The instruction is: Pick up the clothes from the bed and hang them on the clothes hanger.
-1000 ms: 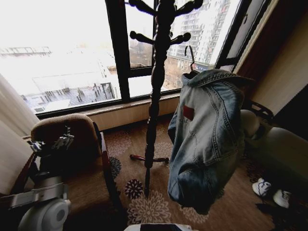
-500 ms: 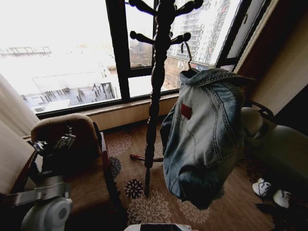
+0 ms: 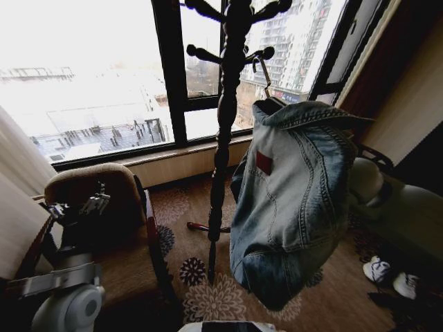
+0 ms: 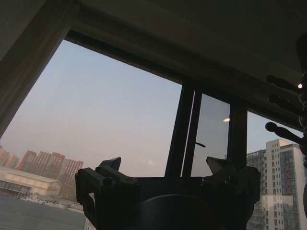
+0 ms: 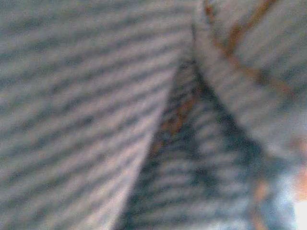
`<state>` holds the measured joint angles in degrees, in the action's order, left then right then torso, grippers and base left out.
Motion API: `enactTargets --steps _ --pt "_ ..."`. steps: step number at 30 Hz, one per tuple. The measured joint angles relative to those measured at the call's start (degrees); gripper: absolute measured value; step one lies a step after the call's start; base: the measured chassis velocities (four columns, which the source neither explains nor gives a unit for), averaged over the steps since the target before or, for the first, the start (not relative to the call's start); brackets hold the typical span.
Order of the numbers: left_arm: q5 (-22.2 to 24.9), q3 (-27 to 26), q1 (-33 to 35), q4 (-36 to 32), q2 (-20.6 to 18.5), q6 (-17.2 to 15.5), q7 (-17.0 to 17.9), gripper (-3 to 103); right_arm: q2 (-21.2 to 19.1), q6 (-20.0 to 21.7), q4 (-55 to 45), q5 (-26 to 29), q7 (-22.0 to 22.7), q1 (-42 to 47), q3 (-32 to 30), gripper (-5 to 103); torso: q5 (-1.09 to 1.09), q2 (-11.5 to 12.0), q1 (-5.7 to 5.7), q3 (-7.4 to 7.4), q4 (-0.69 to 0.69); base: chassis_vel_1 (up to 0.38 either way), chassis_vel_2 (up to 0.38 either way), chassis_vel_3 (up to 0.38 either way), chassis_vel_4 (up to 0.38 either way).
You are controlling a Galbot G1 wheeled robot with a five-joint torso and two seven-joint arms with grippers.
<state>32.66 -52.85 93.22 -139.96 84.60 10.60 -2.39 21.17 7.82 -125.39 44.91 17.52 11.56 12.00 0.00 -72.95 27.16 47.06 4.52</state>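
I am at the hanging step: the denim jacket point(image 3: 294, 200) is already draped on its clothes hanger point(image 3: 265, 75), and I am holding the whole bundle up in the air on my right side, just beside the dark wooden coat stand point(image 3: 225, 131) by the window point(image 3: 90, 76). In the head view the slim hook sits close to the tip of one of the stand's lower pegs point(image 3: 257, 54), at about the same height, but I cannot tell whether it is touching the peg or hooked over it. My right arm point(image 3: 387, 200) reaches in behind the jacket; the right wrist view is pressed against denim point(image 5: 96, 96) with its orange stitching, and those fingers are clamped on something. My left end effector point(image 3: 76, 207) is idle, low on my left near the brown armchair point(image 3: 104, 187), with its fingers point(image 4: 111, 165) spread apart and nothing between them, pointing up toward the window. As I judge it, the next move calls for bringing the hook over the peg and lowering it until the peg takes the weight, and only then letting go. The jacket hangs bunched and heavy, so it may swing and pull the hook off line.
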Motion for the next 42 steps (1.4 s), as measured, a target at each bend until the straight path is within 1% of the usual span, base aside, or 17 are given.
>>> enactTargets --steps 4,11,14,16,17,19,20,25,37,42 --pt "0.0 0.0 0.1 -0.1 0.1 0.0 0.0 100 -0.5 -0.4 -0.3 -0.9 -0.1 -0.1 -0.6 21 0.00 0.0 0.00 0.00 0.00 0.000 0.000 0.000 0.000" --pt "0.0 -0.1 0.2 -0.1 0.1 0.1 0.0 100 -1.2 -0.8 -0.9 -0.7 0.1 -0.3 -1.8 21 0.00 0.0 0.00 0.00 0.00 0.000 0.000 0.000 0.000" --pt "0.0 -0.1 0.2 -0.1 0.1 0.1 0.0 100 -1.3 -0.8 -1.5 -0.2 1.0 -0.1 -2.5 21 0.00 0.0 0.00 0.00 0.00 0.000 0.000 0.000 0.000" --pt "0.0 -0.2 0.3 -0.1 0.1 0.2 0.0 100 -1.3 -0.8 -2.1 0.4 1.8 1.8 -4.9 21 0.00 0.0 0.00 0.00 -0.01 0.000 0.000 0.000 0.000" --pt "0.0 -0.2 0.3 -0.1 0.1 0.2 0.0 100 -1.3 -0.8 -2.1 0.4 1.8 1.8 -4.9 21 0.00 0.0 0.00 0.00 -0.01 0.000 0.000 0.000 0.000" --pt "0.1 -0.2 0.3 -0.1 0.0 0.2 0.0 100 -1.7 -0.8 -2.1 0.4 1.9 3.4 -6.9 21 0.00 0.0 0.00 0.00 0.00 0.000 0.000 0.000 0.000" --pt "0.1 -0.2 0.3 -0.1 -0.1 0.2 -0.1 100 -2.2 -0.8 -2.1 0.3 1.9 5.3 -9.2 21 0.01 0.0 0.00 0.00 0.00 0.000 0.000 0.000 0.000" --pt "0.1 -0.1 0.2 0.2 -0.2 0.2 -0.1 100 -3.2 -0.8 -2.1 0.1 2.0 7.2 -11.5 21 0.01 0.0 -0.01 0.00 0.00 0.000 0.000 0.000 0.000" --pt "0.6 -0.6 0.0 0.6 -0.8 0.2 -0.1 100 -3.8 -0.7 1.4 -0.9 2.2 8.4 -12.2 21 0.01 0.0 0.00 0.00 0.00 0.000 0.000 0.000 0.000" --pt "0.8 -0.7 -0.2 0.8 -0.8 0.2 -0.1 100 -4.5 -1.4 3.4 -1.6 1.8 8.6 -12.2 21 0.00 0.0 0.00 0.00 0.00 0.000 0.000 0.000 0.000"
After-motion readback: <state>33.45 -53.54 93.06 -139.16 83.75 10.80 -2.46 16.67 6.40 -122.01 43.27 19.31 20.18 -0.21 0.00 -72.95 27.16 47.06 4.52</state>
